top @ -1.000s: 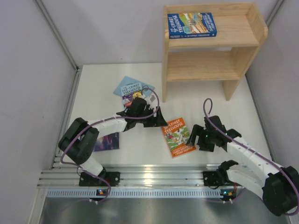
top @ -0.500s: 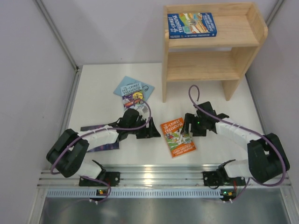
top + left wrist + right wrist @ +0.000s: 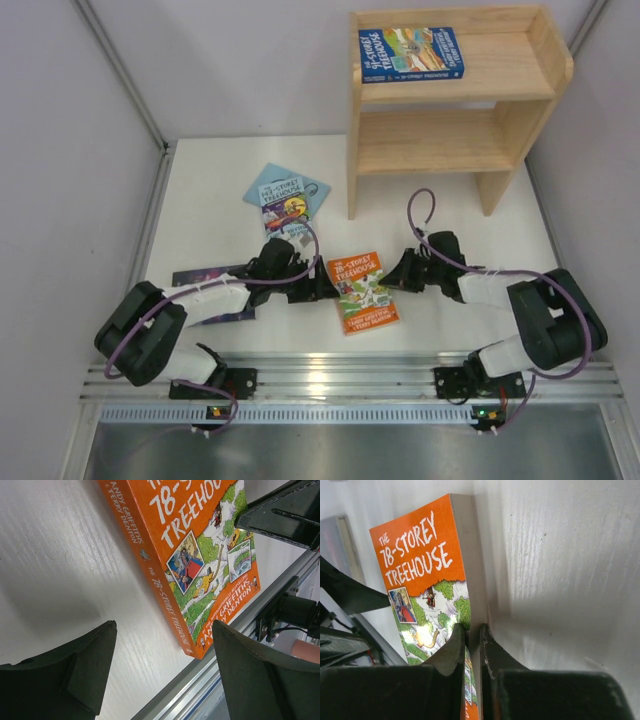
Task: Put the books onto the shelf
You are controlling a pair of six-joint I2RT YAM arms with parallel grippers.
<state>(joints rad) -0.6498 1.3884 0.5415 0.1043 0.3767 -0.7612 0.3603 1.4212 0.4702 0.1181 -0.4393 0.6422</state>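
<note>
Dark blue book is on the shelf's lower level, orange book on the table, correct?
No: the dark blue book lies on the shelf's top level; the top external view shows it. The orange book is on the table.

Left arm (image 3: 205,298): is showing white shell links between bulky black joint housings.
Right arm (image 3: 487,288): is wearing the same white shells and black joints.
Cables (image 3: 408,215): thin purple leads are looping along both arms.
Left gripper (image 3: 164,630): is showing matte black, wedge-shaped fingers (image 3: 75,670).
Right gripper (image 3: 471,628): is showing dark, faintly scuffed plastic.
</note>
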